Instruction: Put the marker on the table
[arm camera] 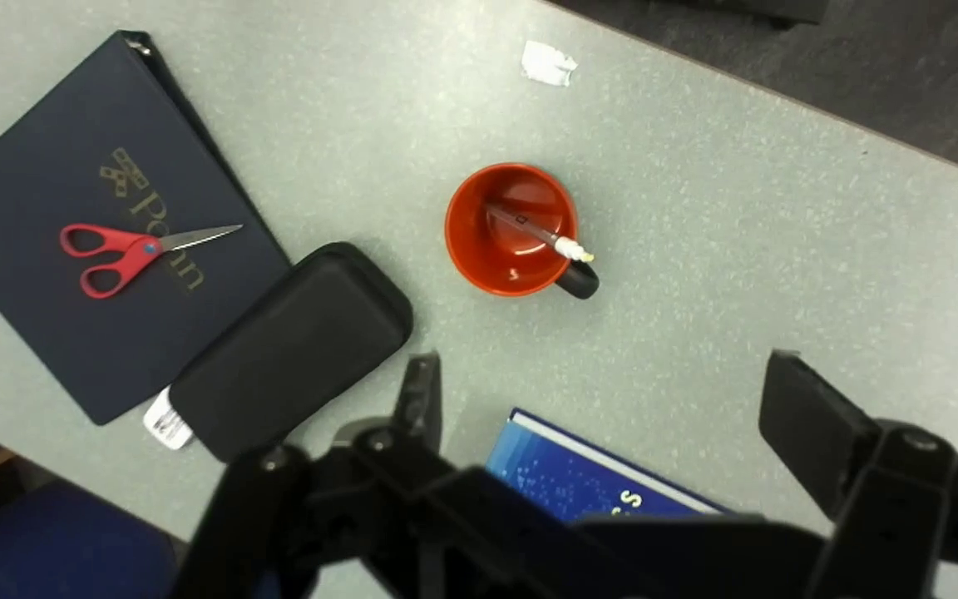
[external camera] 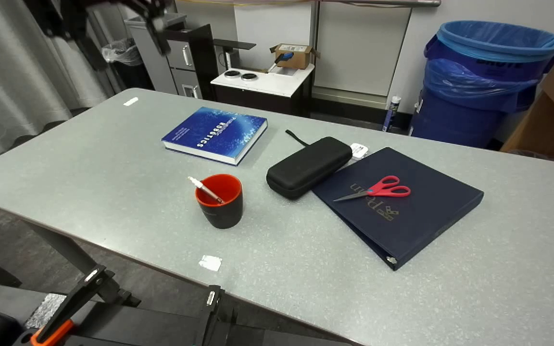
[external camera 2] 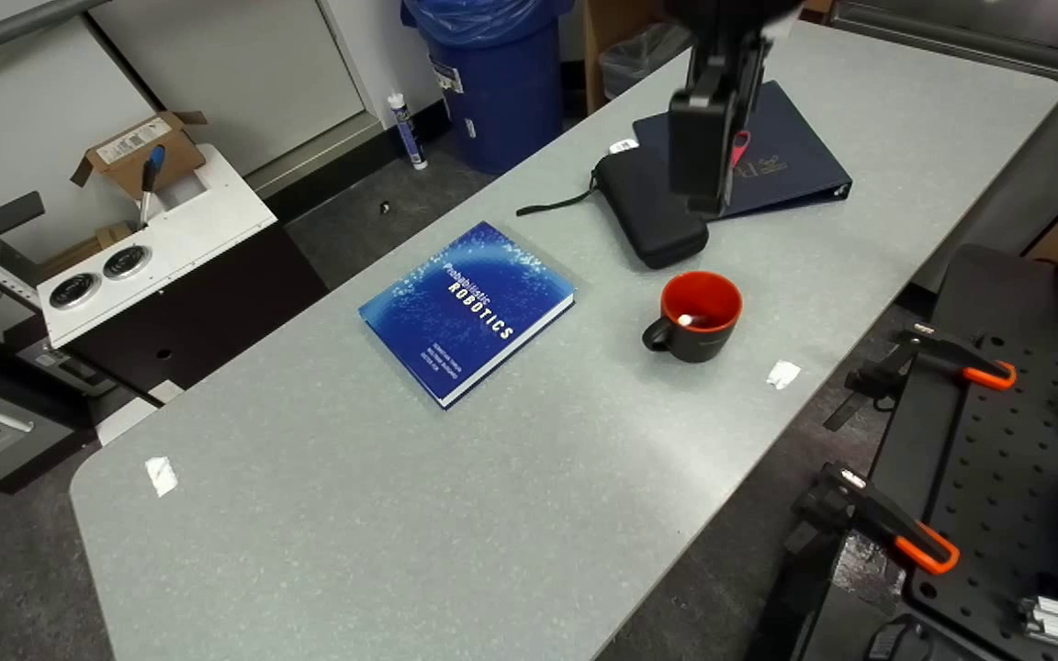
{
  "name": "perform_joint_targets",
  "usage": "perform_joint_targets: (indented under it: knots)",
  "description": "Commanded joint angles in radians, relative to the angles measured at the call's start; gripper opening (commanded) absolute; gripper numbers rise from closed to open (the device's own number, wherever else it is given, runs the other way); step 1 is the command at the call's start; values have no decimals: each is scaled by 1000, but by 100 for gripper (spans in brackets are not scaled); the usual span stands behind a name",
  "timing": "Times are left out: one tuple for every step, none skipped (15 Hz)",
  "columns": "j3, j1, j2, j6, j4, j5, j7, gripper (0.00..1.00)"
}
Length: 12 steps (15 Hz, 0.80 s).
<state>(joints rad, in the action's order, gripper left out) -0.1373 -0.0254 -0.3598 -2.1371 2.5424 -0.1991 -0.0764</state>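
Robotics lab, Probabilistic Robotics book (external camera 2: 460, 308), Penn binder (external camera: 426, 211), orange-handled clamps (external camera 2: 885, 521), perforated black plate (external camera 2: 997, 477)

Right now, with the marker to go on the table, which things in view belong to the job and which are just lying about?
Belongs to the job:
marker, leaning in the mug
mug, holding the marker
table, where it should go
jaws, open

Just lying about:
blue book
black case
navy binder
red-handled scissors, on the binder
blue bin, beyond the table

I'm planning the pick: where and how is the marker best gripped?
Probably by the white end of the marker, which sticks out of the mug. I'd come from above and close across its length, since it leans and the mug's wall shields the rest from the sides.
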Motion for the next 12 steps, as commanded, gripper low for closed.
perform_joint_targets:
  knots:
    - [0,1,155,-163,52,-43,-43,100]
    - [-2,4,196,-190,57,-57,-57,100]
    - [2,0,221,-196,54,-55,-58,100]
    - [5,-8,223,-184,54,-44,-48,100]
    - [14,-14,198,-170,63,-18,-25,100]
    - [15,-15,219,-175,61,-18,-25,100]
    - [15,-15,229,-176,60,-18,-24,100]
    - [15,-15,230,-176,58,-18,-24,100]
    - [15,-15,230,-176,56,-18,-24,100]
    - [15,-15,230,-176,54,-18,-24,100]
    - [15,-15,230,-176,54,-18,-24,100]
    - [14,-4,279,-186,34,-56,-67,100]
